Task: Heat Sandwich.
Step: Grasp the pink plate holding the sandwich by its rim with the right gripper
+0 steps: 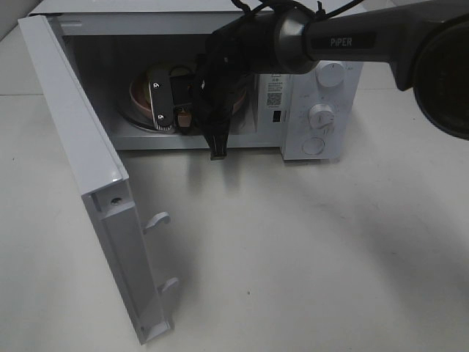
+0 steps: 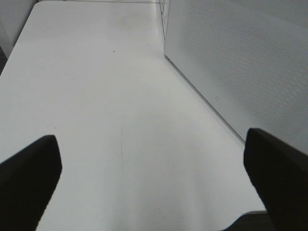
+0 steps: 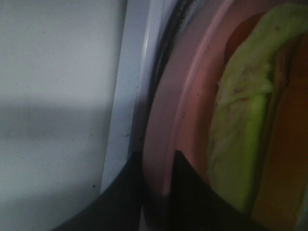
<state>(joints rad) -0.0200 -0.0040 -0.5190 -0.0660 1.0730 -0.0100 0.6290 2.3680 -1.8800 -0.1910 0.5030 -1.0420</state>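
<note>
The sandwich [image 3: 240, 120] lies on a round pink plate [image 3: 178, 110] inside the open microwave [image 1: 322, 110]; its pale green filling and tan crust show close up in the right wrist view. My right gripper [image 3: 156, 192] reaches into the cavity, with one dark finger on each side of the plate's rim, shut on it. In the high view the right gripper [image 1: 157, 103] covers most of the plate [image 1: 141, 92], and the sandwich is hidden behind it. My left gripper [image 2: 154, 178] hangs open over the bare white table, beside the microwave's outer wall [image 2: 240, 62].
The microwave door [image 1: 88, 183] swings out wide to the left toward the table's front, with two latch hooks [image 1: 157, 220] on its inner face. The control knobs [image 1: 320, 115] sit on the right panel. White table [image 1: 308, 257] spreads in front.
</note>
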